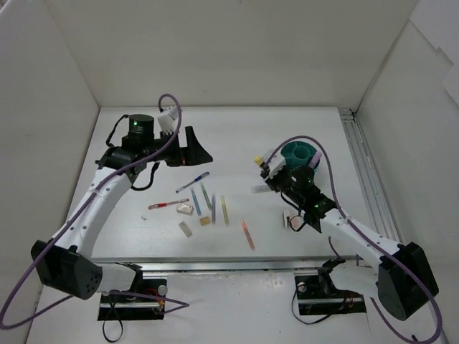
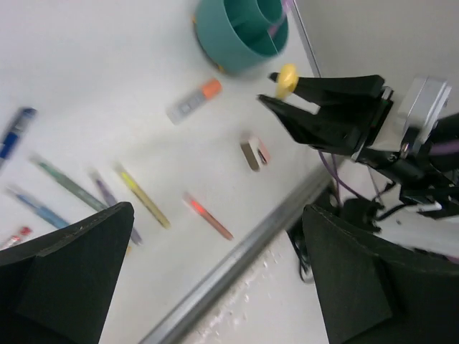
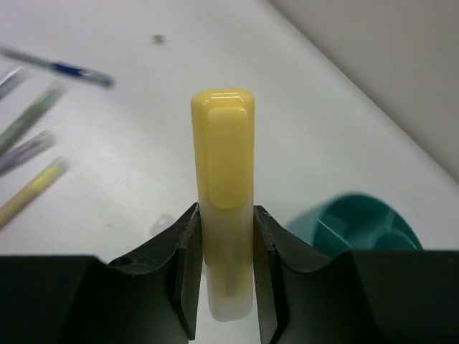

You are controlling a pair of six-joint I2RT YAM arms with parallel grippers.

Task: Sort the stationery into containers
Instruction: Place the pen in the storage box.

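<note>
My right gripper is shut on a yellow-capped highlighter, held above the table just left of the round teal organiser. The organiser also shows in the right wrist view and in the left wrist view. The highlighter's yellow cap sticks out past the right gripper's fingers. My left gripper is open and empty, high over the table's back left, its jaws wide apart. A blue pen, a red pen, a yellow marker, an orange marker and small erasers lie in the middle.
An orange-capped white marker lies beside the organiser. An eraser lies by the right arm. A metal rail runs along the table's near edge. White walls close the back and both sides.
</note>
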